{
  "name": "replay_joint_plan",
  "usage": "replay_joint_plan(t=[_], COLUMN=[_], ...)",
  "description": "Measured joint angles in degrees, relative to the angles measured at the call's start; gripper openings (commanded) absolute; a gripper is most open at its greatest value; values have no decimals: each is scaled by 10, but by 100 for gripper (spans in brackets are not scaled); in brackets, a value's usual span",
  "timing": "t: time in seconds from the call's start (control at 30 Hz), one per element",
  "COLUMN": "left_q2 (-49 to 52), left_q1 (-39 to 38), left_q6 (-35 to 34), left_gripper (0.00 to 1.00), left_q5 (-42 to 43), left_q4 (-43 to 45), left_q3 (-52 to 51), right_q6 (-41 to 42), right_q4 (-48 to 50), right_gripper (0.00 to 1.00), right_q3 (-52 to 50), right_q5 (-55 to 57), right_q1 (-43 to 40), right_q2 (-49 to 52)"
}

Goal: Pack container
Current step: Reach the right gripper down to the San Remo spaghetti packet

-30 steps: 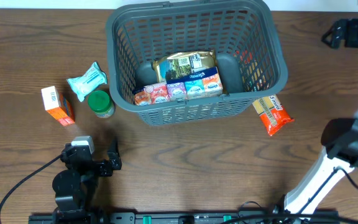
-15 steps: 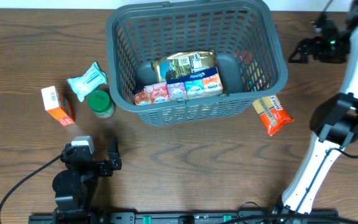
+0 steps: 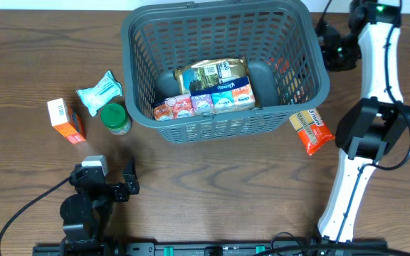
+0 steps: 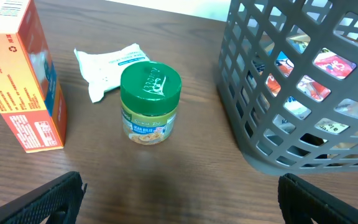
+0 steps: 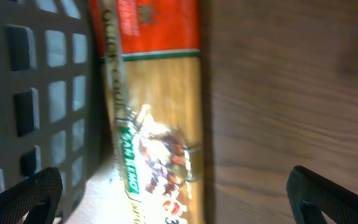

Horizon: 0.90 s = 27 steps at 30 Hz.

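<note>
I have both claws empty at this moment. The right gripper hangs beside the right rim of the container, and in its wrist view the two fingertips stand at the far edges of the picture, so it is wide open. The left gripper is also spread wide and waits low over the table, well apart from the goods.

The container stands at the far middle of the table. Inside it I see a gold bag and a row of small cartons against the front wall.

Not yet packed are the snack packet, just beside the right front corner of the container, and on the left side the green-lidded jar, the wipes packet and the orange box.

My worry is the snack packet. It lies flat and very close to the lattice wall, maybe touching it; the right wrist view is blurred and I cannot say which. If I bring the right claw down there, one finger may strike the rim or slip into a slot and push the whole container. The packet is also thin, so the fingers may only scrape over the table and crush it. On the left, the jar stands near the wipes packet and the basket wall, and a careless approach could tip it and let it roll.
</note>
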Motion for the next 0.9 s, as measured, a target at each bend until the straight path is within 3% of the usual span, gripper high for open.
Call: replay_joint_plan(t=[0.4,0.47,0.67,0.9], left_q2=[0,0,0,0], left_q1=[0,0,0,0], left_q6=[0,0,0,0], left_gripper=[98,98,98,99], left_q5=[0,0,0,0], left_q4=[0,0,1,0], left_q3=[0,0,0,0], right_q6=[8,11,13,16], right_q4=[34,88,289,430], right_gripper=[99,99,99,99], right_q3=[-22,-79,-391,-657], right_q5=[10,14,18,47], right_q1=[14,12,12,12], right_q2=[-14,-48,-257,-452])
